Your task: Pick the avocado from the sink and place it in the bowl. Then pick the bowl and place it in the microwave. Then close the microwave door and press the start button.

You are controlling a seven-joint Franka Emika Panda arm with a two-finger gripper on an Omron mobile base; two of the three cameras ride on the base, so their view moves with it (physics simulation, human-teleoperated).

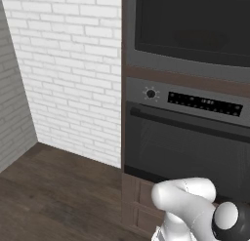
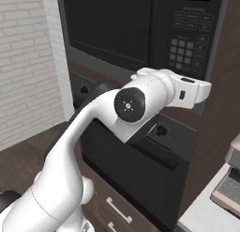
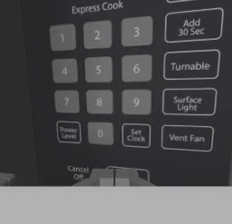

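1. Tool [image 3: 114,177]: two dark fingertips pressed together, nothing between them, right up against the keypad of the built-in black microwave with grey frame [image 2: 190,43], at the outlined button beside "Cancel Off", below "Set Clock".
2. Large flat black microwave door with dark glass window [image 2: 110,27] is closed, left of the keypad.
3. White arm [image 2: 93,127] reaches up across the black oven with knob and handle bar [image 1: 188,132] below.
4. Room: white brick wall [image 1: 68,64], dark wood floor [image 1: 53,196], light grey tabletop [image 2: 206,214] lower right.
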